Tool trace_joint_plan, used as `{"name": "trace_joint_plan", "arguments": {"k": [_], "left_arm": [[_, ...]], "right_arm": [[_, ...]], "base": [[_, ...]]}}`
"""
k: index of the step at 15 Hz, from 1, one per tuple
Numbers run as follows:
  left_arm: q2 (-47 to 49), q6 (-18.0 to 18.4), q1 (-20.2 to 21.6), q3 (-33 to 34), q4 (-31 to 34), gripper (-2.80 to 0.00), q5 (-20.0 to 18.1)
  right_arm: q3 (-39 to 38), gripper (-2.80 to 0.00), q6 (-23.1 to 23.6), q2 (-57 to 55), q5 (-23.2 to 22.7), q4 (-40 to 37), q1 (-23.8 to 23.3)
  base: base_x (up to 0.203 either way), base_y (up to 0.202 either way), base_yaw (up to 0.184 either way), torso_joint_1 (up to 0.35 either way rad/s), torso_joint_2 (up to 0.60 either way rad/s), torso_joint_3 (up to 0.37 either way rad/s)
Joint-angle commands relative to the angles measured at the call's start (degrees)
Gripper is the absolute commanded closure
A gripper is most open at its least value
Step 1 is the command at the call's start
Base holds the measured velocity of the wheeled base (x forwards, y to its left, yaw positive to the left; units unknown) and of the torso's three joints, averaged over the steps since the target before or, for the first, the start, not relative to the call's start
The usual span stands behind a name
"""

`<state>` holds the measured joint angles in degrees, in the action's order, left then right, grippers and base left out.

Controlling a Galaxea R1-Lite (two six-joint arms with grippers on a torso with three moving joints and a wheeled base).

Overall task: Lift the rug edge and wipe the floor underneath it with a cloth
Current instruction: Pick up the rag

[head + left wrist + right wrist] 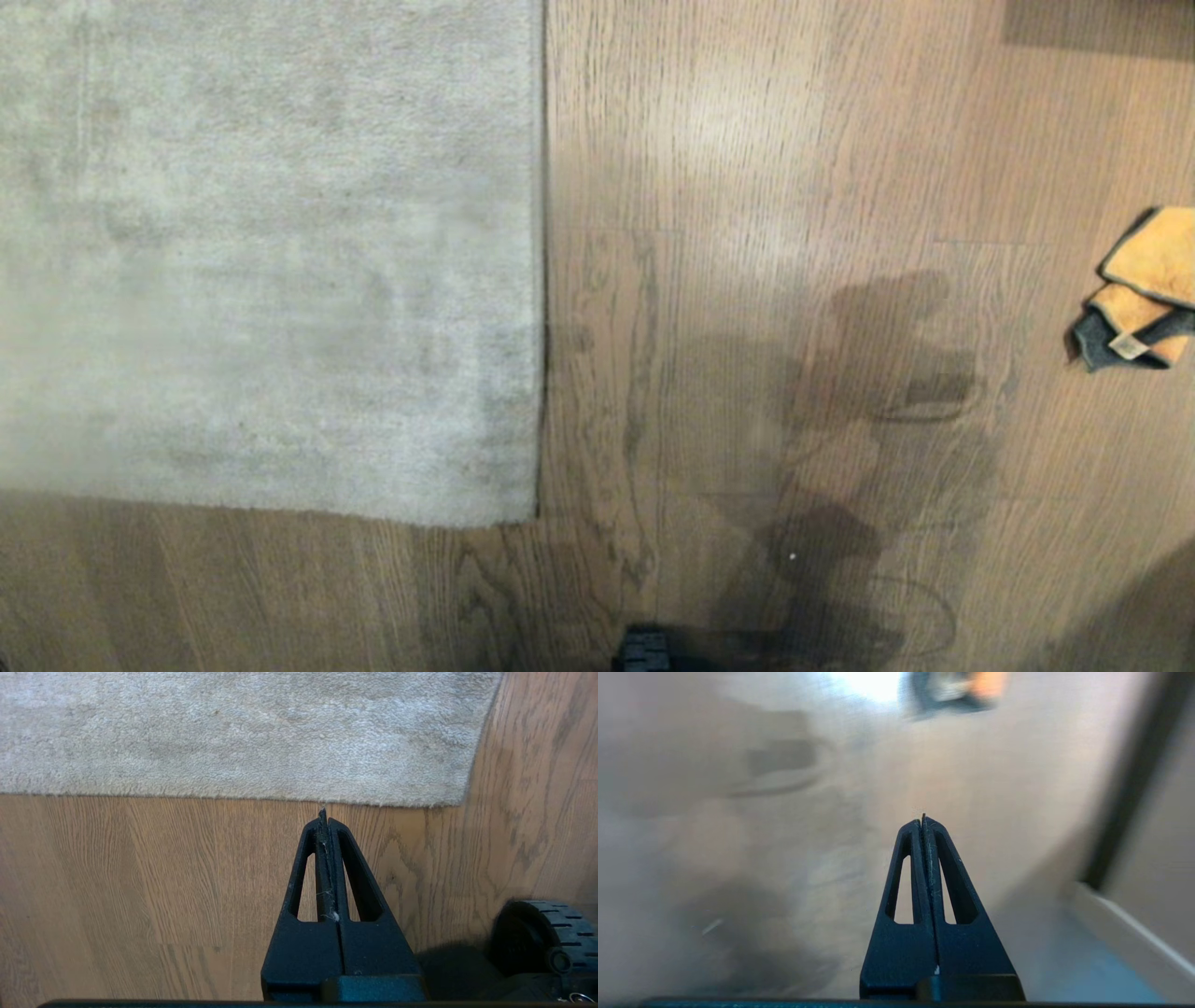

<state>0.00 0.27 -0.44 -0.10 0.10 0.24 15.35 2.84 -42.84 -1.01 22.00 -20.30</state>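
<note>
A pale grey rug [271,252] lies flat on the brown wood floor [766,187]; the rug edge [541,280] runs straight down to a corner at the lower middle. The orange-yellow cloth [1144,285] with a dark grey border lies crumpled on the floor at the far right. Neither arm shows in the head view. My left gripper [323,812] is shut and empty, above bare floor just short of the rug edge [280,798]. My right gripper [923,817] is shut and empty over the floor, with the cloth [957,690] blurred well beyond its tips.
A black wheel of my base [542,933] sits beside the left gripper. A white skirting board and dark upright [1125,924] stand to one side of the right gripper. A dark part of my body [644,649] shows at the head view's bottom edge.
</note>
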Motion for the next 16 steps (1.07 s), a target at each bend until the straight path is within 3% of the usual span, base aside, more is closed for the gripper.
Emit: {"name": "trace_joint_plan", "arguments": {"k": [1, 3, 7, 8, 13, 16], "left_arm": [[0.00, 0.00, 0.00, 0.01, -0.01, 0.00, 0.02], [0.00, 0.00, 0.00, 0.01, -0.01, 0.00, 0.02], [0.00, 0.00, 0.00, 0.01, -0.01, 0.00, 0.02], [0.00, 0.00, 0.00, 0.01, -0.01, 0.00, 0.02], [0.00, 0.00, 0.00, 0.01, -0.01, 0.00, 0.02], [0.00, 0.00, 0.00, 0.01, -0.01, 0.00, 0.02]], "right_arm": [[4.22, 0.00, 0.15, -7.66, -0.03, 0.20, -7.16], [7.18, 0.00, -0.06, -11.92, -0.08, 0.23, -9.62], [11.14, 0.00, -0.60, -19.33, -0.64, 1.77, -10.11], [11.89, -2.80, -1.12, -21.50, -1.31, 2.88, -10.38], [18.10, -2.80, -4.04, -31.93, -2.86, 3.58, -11.99], [24.08, -2.80, -5.63, -39.44, -6.78, 3.72, -13.05]], "base": [[0.000, 0.000, 0.000, 0.000, 0.00, 0.000], [0.000, 0.000, 0.000, 0.000, 0.00, 0.000], [0.000, 0.000, 0.000, 0.000, 0.00, 0.000], [0.000, 0.000, 0.000, 0.000, 0.00, 0.000], [0.000, 0.000, 0.000, 0.000, 0.00, 0.000], [0.000, 0.000, 0.000, 0.000, 0.00, 0.000]]}}
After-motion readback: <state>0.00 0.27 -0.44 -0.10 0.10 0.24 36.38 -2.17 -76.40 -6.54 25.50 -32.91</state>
